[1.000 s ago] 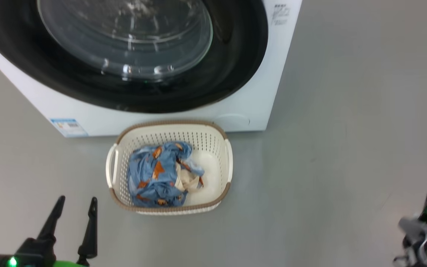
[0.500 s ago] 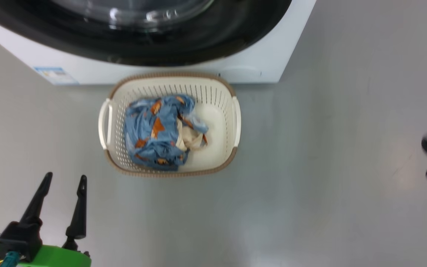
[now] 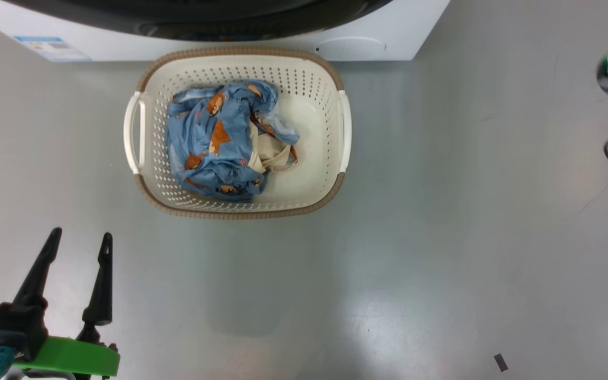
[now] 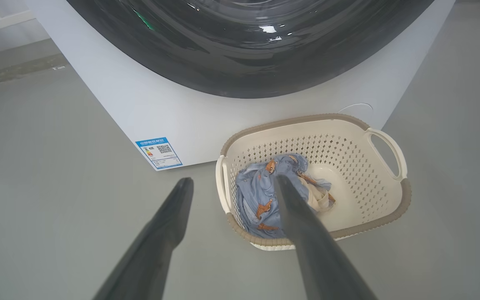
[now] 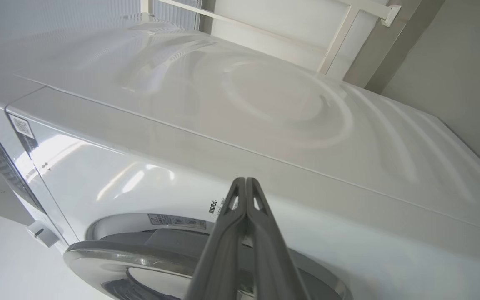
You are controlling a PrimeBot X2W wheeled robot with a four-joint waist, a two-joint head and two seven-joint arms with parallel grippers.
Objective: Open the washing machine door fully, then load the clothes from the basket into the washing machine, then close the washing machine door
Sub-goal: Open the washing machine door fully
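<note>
I see left fingers point(image 3: 40, 266) spread above floor point(image 3: 441, 237) | right fingers point(image 5: 265, 250) pressed together, empty, near washing machine point(image 5: 265, 125) front | clothes point(image 3: 219, 142) in basket point(image 3: 240, 214) just before it | door point(image 4: 244, 62) shut

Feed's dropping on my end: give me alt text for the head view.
A cream basket holding blue printed clothes sits on the grey floor just before the white washing machine. The left gripper, open and empty, is at lower left, apart from the basket.
</note>
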